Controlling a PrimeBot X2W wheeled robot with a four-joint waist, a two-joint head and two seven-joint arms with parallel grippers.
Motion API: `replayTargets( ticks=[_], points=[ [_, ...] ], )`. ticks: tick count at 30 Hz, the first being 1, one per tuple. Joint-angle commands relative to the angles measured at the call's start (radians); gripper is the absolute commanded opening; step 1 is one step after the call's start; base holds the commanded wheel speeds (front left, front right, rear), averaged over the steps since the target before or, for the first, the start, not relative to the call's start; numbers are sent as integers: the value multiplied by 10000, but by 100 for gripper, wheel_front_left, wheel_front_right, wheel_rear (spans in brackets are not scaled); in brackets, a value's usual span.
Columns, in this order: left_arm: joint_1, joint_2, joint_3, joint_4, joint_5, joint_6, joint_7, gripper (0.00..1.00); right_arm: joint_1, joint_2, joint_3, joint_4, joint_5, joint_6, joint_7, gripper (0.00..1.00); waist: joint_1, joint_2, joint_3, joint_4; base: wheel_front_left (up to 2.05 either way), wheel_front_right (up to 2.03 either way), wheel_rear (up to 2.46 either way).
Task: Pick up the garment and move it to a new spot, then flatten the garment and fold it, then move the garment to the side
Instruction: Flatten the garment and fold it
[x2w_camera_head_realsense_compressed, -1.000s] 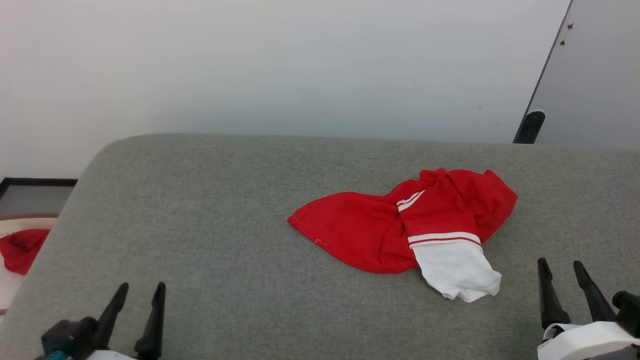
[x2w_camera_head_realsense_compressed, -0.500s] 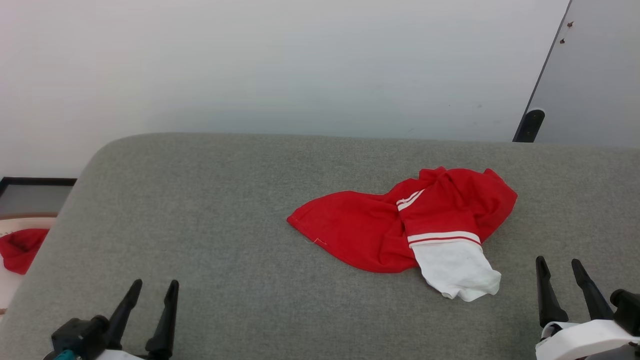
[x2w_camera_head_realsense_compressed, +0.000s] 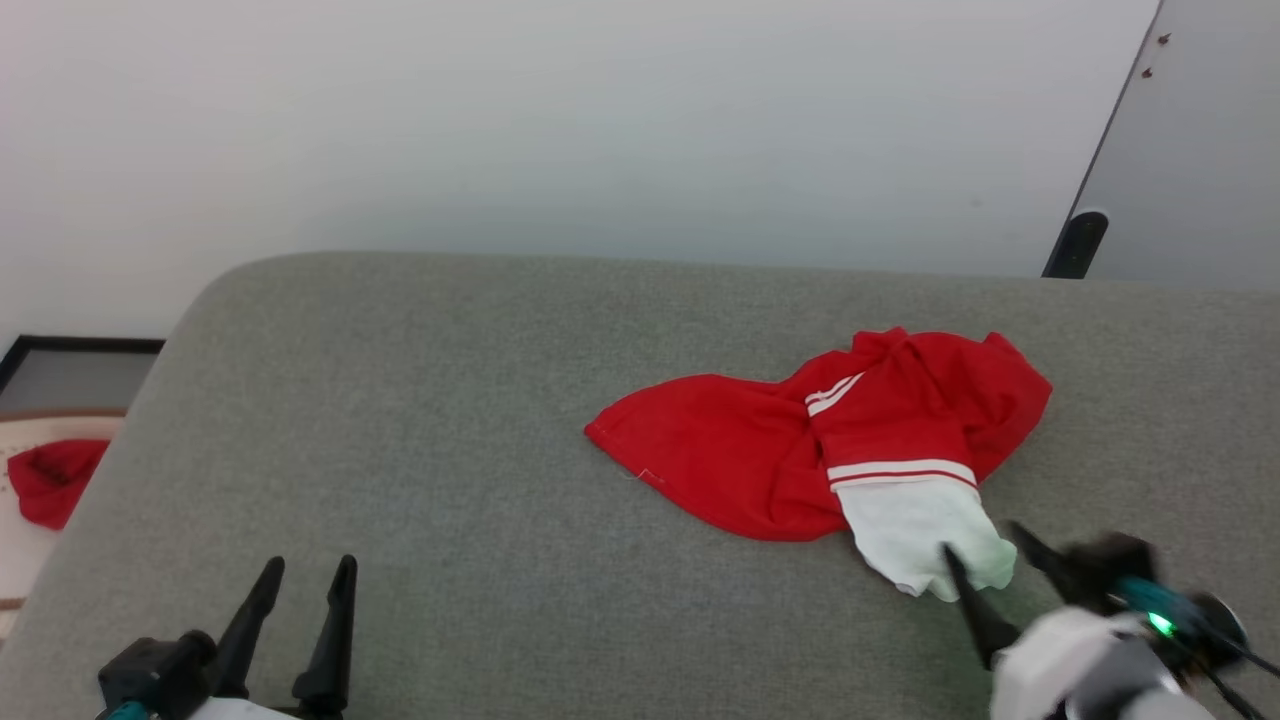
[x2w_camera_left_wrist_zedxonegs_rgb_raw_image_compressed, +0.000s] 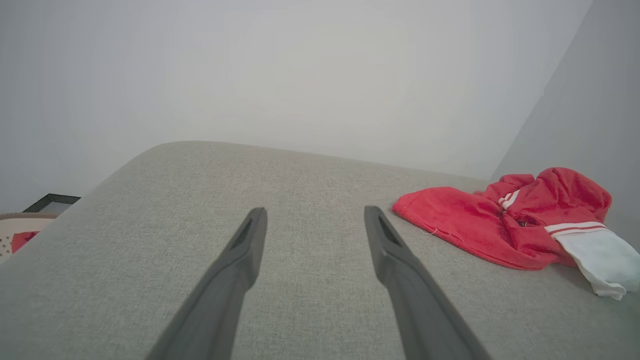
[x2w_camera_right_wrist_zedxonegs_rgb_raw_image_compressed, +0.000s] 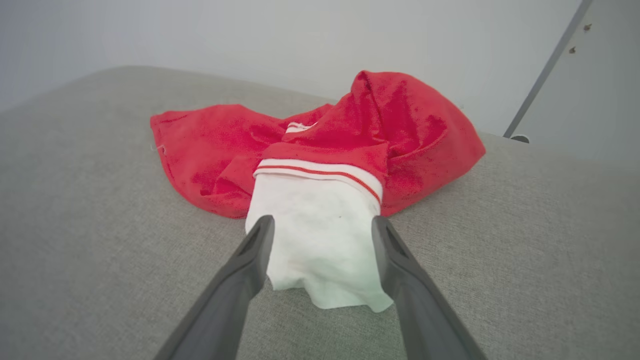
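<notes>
Red jersey (x2w_camera_head_realsense_compressed: 740, 455) lies crumpled on the grey upholstered surface (x2w_camera_head_realsense_compressed: 400, 400), right of centre, white sleeve panel (x2w_camera_head_realsense_compressed: 905, 525) toward the robot. Right end effector (x2w_camera_head_realsense_compressed: 978, 538) released, fingers spread either side of the panel's near end; contact unclear. Left end effector (x2w_camera_head_realsense_compressed: 309, 565) released, empty, over bare fabric, well apart from the jersey.

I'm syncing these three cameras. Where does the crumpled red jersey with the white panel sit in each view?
Head view: red jersey right of centre on the grey cushion.
Left wrist view: red jersey at far right, past the left gripper.
Right wrist view: red jersey centre, white panel framed by the right gripper.
Shared landmark: that white panel, the jersey's near end.
</notes>
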Motion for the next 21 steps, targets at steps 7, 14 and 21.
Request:
replayTargets(
  ticks=[7,14,21],
  points=[
    [-219,-251,15,-19,-75,-32,1,100,-1780,-1737,3583,-263,275,37,2462,100,0,0,593,384,0,0,0],
    [-601,-562,-155,-13,-195,-32,1,100,-3341,-3074,6019,-236,754,37,3753,100,0,0,1255,805,0,0,0],
    [-934,-775,-189,14,-253,-32,1,100,-4293,-3531,7501,103,1080,37,3779,0,0,0,1731,1015,0,0,0]
  ],
)
